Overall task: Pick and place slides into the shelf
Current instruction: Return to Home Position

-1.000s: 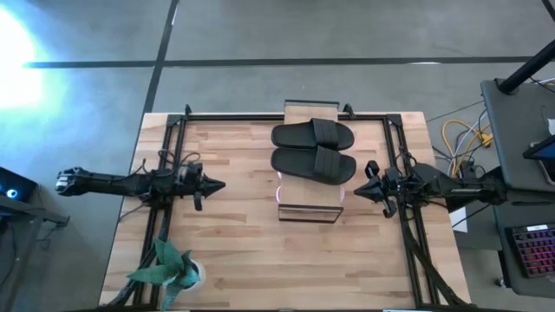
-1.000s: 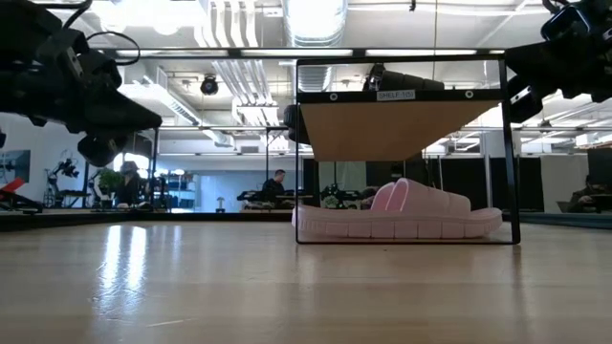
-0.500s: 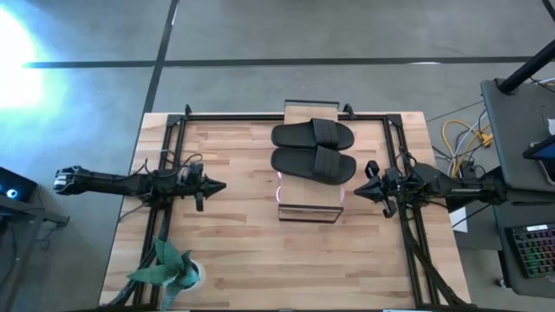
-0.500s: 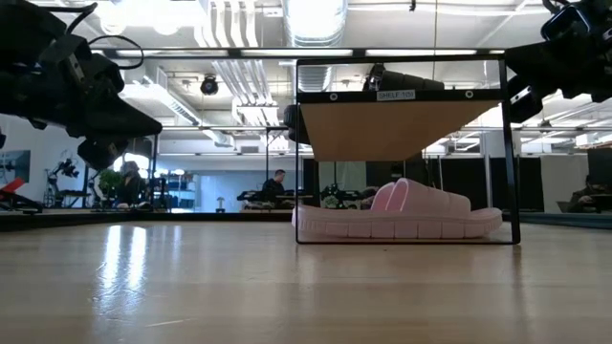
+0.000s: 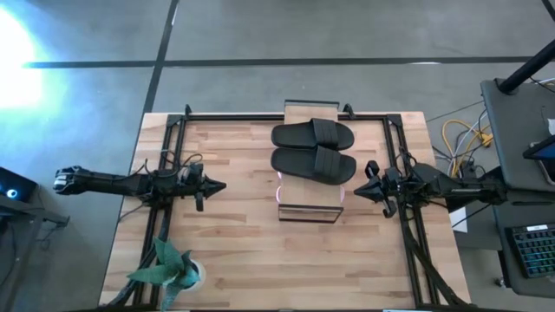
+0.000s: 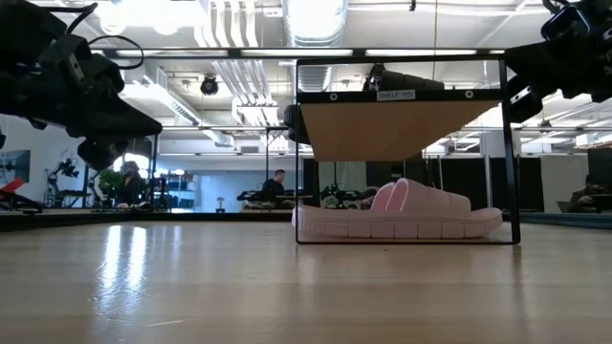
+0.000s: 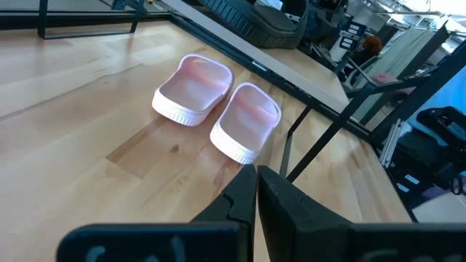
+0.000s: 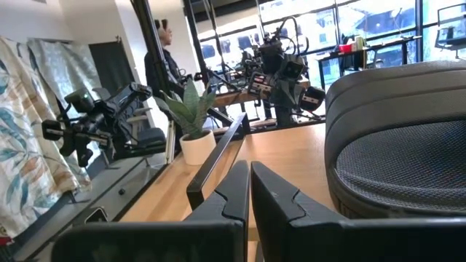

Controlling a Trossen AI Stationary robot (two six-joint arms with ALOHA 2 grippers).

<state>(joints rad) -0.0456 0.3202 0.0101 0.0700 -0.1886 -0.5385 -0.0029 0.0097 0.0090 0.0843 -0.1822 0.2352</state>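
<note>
The shelf [image 5: 310, 211] stands mid-table, a wooden plank on a thin dark frame [image 6: 402, 129]. Two black slides [image 5: 312, 134] [image 5: 314, 163] lie side by side, soles down, on its top plank. Two pink slides [image 7: 193, 91] [image 7: 246, 120] rest on their soles on the table under the plank, also seen in the low view [image 6: 397, 215]. My left gripper [image 5: 218, 185] hovers shut, left of the shelf. My right gripper [image 5: 357, 189] hovers shut at the shelf's right side, beside a black slide [image 8: 397, 145].
A green toy plant in a white pot [image 5: 169, 269] stands at the table's near left corner. Dark arm frames run along the left [image 5: 165, 156] and right [image 5: 408, 225] sides. Bare wooden tabletop [image 5: 251, 251] lies in front of the shelf. A person [image 6: 275, 186] sits in the room behind.
</note>
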